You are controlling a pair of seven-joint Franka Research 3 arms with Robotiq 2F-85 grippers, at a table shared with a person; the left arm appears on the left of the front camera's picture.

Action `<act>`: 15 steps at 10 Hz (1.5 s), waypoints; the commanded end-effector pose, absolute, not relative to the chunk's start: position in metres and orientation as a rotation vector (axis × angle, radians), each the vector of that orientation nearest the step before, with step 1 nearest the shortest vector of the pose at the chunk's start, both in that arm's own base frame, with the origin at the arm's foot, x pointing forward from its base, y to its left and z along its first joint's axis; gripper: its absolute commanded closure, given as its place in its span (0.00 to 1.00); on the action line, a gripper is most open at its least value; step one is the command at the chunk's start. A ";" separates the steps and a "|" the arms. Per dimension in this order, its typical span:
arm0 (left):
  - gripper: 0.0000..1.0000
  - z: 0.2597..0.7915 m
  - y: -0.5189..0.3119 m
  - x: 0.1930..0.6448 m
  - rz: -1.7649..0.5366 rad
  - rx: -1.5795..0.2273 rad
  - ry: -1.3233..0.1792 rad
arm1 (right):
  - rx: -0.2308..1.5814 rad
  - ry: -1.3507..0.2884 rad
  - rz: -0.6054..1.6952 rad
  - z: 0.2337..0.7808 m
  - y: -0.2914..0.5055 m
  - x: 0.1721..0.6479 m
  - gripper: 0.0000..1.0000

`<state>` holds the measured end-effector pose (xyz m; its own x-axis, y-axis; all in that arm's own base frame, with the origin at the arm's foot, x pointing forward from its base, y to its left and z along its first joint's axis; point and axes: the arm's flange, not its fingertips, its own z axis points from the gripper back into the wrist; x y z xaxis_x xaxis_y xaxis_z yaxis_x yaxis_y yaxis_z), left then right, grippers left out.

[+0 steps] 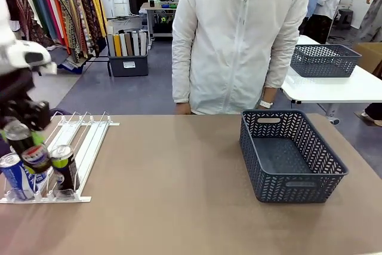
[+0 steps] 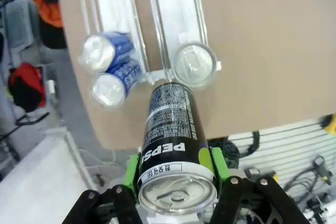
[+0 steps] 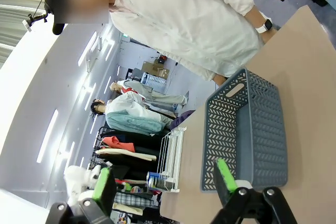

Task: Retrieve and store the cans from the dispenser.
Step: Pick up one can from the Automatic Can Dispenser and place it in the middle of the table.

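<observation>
My left gripper [image 2: 176,184] is shut on a black Pepsi can [image 2: 170,129], its green pads clamping the can near its silver top. In the front view that held can [image 1: 27,147] hangs tilted just above the near end of the white dispenser [image 1: 83,138], with the left gripper [image 1: 21,125] at the table's far left. A black-and-green can [image 1: 62,166] and a blue can [image 1: 15,175] stand at the dispenser's front stop. From the left wrist, two blue cans [image 2: 107,66] and one silver can top [image 2: 194,64] lie below. My right gripper [image 3: 164,182] is open, holding nothing.
A dark grey lattice basket [image 1: 298,174] stands on the right half of the brown table, also seen as the basket [image 3: 262,140] from the right wrist. A person in a white jacket [image 1: 239,34] stands at the far edge. Bare tabletop lies between dispenser and basket.
</observation>
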<state>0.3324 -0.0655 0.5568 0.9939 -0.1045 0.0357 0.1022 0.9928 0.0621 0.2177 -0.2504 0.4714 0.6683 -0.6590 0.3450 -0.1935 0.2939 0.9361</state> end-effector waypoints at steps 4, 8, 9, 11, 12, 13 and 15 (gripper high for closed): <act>1.00 0.604 -0.063 0.302 -0.096 0.077 -0.139 | 1.285 -0.853 -0.360 0.476 -0.252 0.219 0.00; 1.00 0.601 -0.062 0.301 -0.095 0.072 -0.133 | 1.285 -0.853 -0.360 0.476 -0.252 0.219 0.00; 1.00 0.598 -0.077 0.308 -0.137 0.044 -0.184 | 1.285 -0.853 -0.360 0.476 -0.252 0.219 0.00; 1.00 0.614 -0.164 0.349 -0.296 -0.032 -0.330 | 1.285 -0.853 -0.360 0.476 -0.252 0.219 0.00; 1.00 0.621 -0.216 0.372 -0.367 -0.022 -0.342 | 1.285 -0.853 -0.360 0.476 -0.252 0.219 0.00; 1.00 0.623 -0.268 0.393 -0.432 -0.012 -0.321 | 1.285 -0.853 -0.360 0.476 -0.252 0.219 0.00; 1.00 0.593 -0.358 0.436 -0.552 0.012 -0.198 | 1.285 -0.853 -0.360 0.476 -0.252 0.219 0.00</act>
<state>0.3966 -0.3387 0.5842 0.8263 -0.4987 0.2617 0.5110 0.8592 0.0237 0.2173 -0.2505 0.4717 0.6678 -0.6592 0.3456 -0.1942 0.2939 0.9359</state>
